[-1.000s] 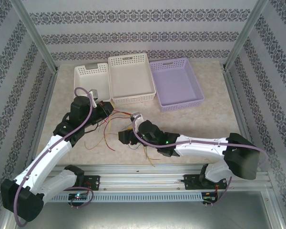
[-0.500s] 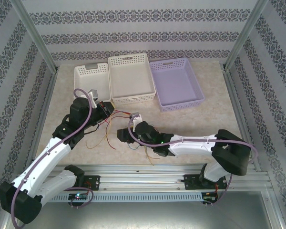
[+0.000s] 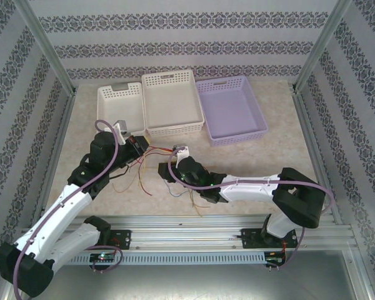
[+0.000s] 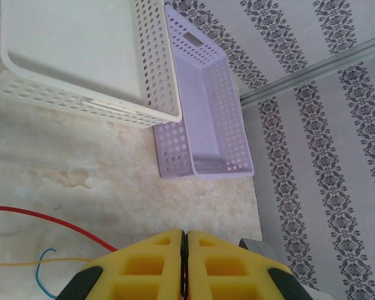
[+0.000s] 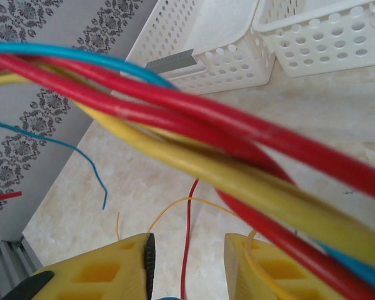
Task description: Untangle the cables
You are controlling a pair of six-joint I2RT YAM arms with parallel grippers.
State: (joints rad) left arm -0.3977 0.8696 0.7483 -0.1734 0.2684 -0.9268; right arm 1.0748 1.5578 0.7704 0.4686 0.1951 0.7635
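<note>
The cables (image 3: 137, 177) are thin red, yellow and blue wires tangled on the table between my two grippers. My left gripper (image 3: 139, 145) is at the tangle's upper left. In the left wrist view its yellow fingers (image 4: 184, 236) are pressed together, a sliver of red showing in the seam, and a red cable (image 4: 50, 219) runs in under them. My right gripper (image 3: 165, 174) is at the right of the tangle. Its fingers (image 5: 187, 250) stand open with one red strand passing through the gap, untouched. A taut bundle of red, yellow and blue cables (image 5: 194, 119) crosses close above them.
Three baskets stand in a row at the back: a small white one (image 3: 120, 103), a larger white one (image 3: 172, 103) and a purple one (image 3: 231, 109). The larger white basket (image 4: 150, 69) lies just beyond the left gripper. Patterned walls enclose the table on three sides.
The right arm has shifted a little and its gripper has moved slightly down into the tangle. The left gripper has held its grip and barely shifted.
</note>
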